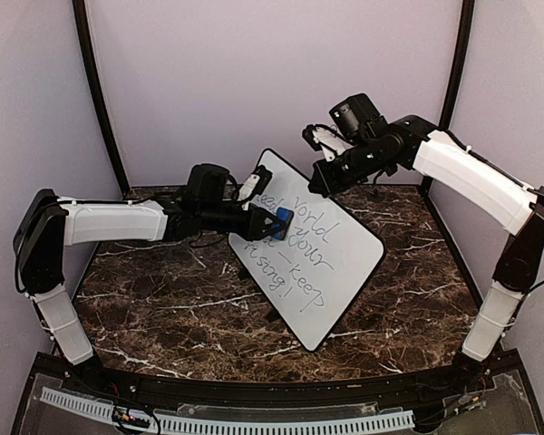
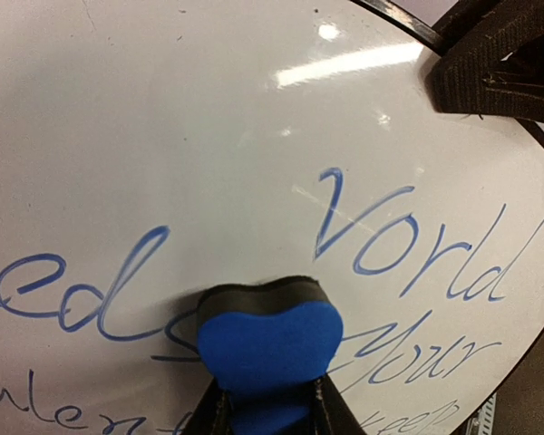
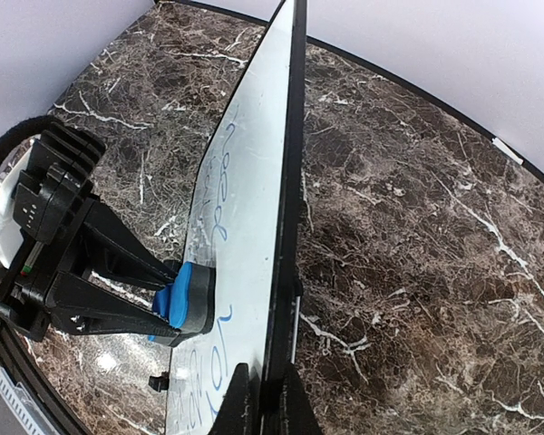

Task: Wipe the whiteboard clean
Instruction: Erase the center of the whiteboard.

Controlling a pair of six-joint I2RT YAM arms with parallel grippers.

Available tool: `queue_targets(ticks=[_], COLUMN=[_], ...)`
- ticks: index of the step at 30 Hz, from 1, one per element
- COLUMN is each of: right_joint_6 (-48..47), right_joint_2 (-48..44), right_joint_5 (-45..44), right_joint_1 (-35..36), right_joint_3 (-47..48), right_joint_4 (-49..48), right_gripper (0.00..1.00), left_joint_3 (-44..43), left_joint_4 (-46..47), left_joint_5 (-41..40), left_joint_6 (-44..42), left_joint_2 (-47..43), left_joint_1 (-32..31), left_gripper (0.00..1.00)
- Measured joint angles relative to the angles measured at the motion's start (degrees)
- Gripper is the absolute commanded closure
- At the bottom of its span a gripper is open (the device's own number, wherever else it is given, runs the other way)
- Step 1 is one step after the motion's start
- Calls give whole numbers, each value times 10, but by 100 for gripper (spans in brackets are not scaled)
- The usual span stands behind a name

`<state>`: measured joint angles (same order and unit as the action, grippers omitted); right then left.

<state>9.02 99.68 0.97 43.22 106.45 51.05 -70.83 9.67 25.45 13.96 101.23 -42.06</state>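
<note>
The whiteboard [image 1: 335, 263] stands tilted on the marble table, with blue handwriting across it. My right gripper [image 1: 319, 184] is shut on its top edge and holds it up; in the right wrist view the fingers [image 3: 238, 399] pinch the board's black rim [image 3: 290, 181]. My left gripper [image 1: 274, 223] is shut on the blue eraser [image 1: 282, 223], whose dark felt face presses against the board among the words. In the left wrist view the eraser [image 2: 270, 346] sits below "World" on the whiteboard [image 2: 163, 136]. In the right wrist view the eraser [image 3: 187, 297] touches the board's written side.
The dark marble tabletop [image 1: 154, 299] lies under the board. Purple walls and black corner posts [image 1: 98, 100] enclose the back and sides. A small black stand foot [image 1: 274, 316] shows below the board's lower edge.
</note>
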Motion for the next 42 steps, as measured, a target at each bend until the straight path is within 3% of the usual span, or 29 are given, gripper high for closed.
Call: queue_targets(ticks=[15, 31, 42], right_joint_6=[-1, -2, -2], right_joint_2=[0, 0, 0], right_joint_5=[-4, 0, -1], right_joint_1=[-1, -1, -1], right_joint_3=[0, -2, -4], right_joint_4=[0, -4, -9], right_gripper=[100, 100, 100], left_joint_3=[-102, -29, -101], left_joint_4=[-97, -43, -97], left_joint_5=[0, -6, -6], left_joint_6=[-10, -10, -13], left_joint_2=[22, 1, 17], left_joint_1=[-2, -14, -16], left_gripper=[100, 100, 100])
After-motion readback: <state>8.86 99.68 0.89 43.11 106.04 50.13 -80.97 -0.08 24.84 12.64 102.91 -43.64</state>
